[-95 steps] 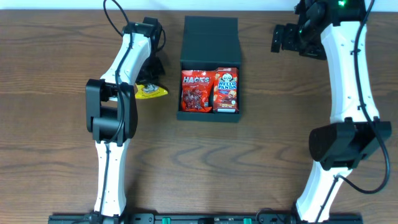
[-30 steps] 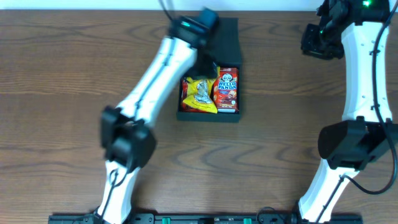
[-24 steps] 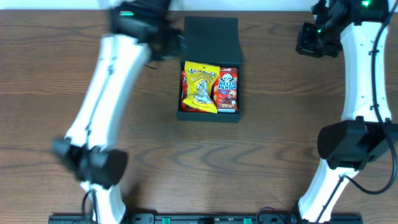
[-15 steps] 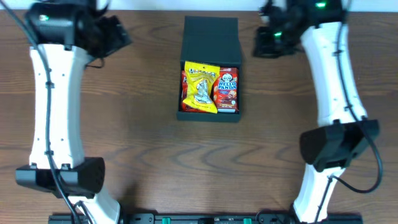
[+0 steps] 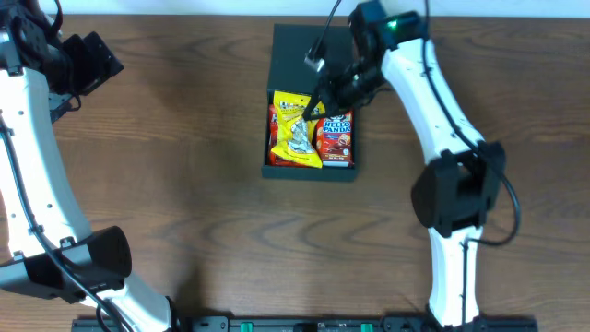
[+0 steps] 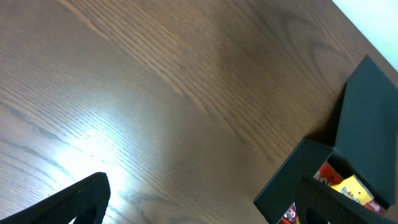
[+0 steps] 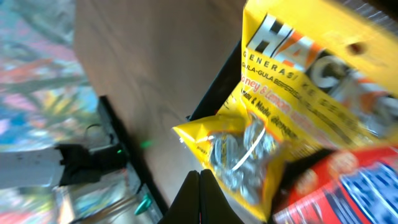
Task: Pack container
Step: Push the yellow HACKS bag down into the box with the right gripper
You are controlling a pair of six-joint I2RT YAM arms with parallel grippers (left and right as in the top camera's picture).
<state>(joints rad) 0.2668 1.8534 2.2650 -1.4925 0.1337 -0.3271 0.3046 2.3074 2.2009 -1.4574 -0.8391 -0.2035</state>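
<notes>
Resting open at the table's far middle, container (image 5: 309,173) packed: yellow packet (image 5: 297,129) over red packet (image 5: 277,153), Hello Panda box (image 5: 336,138) at right. Right gripper (image 7: 199,186) above, pinched shut, empty; left gripper (image 5: 90,63) far left, spread open. Probably left: closing lid flap (image 5: 313,51).

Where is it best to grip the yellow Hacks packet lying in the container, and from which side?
Probably its upper sealed edge, from above: the yellow Hacks packet lies face up on a red packet, and the container walls block a sideways approach.
</notes>
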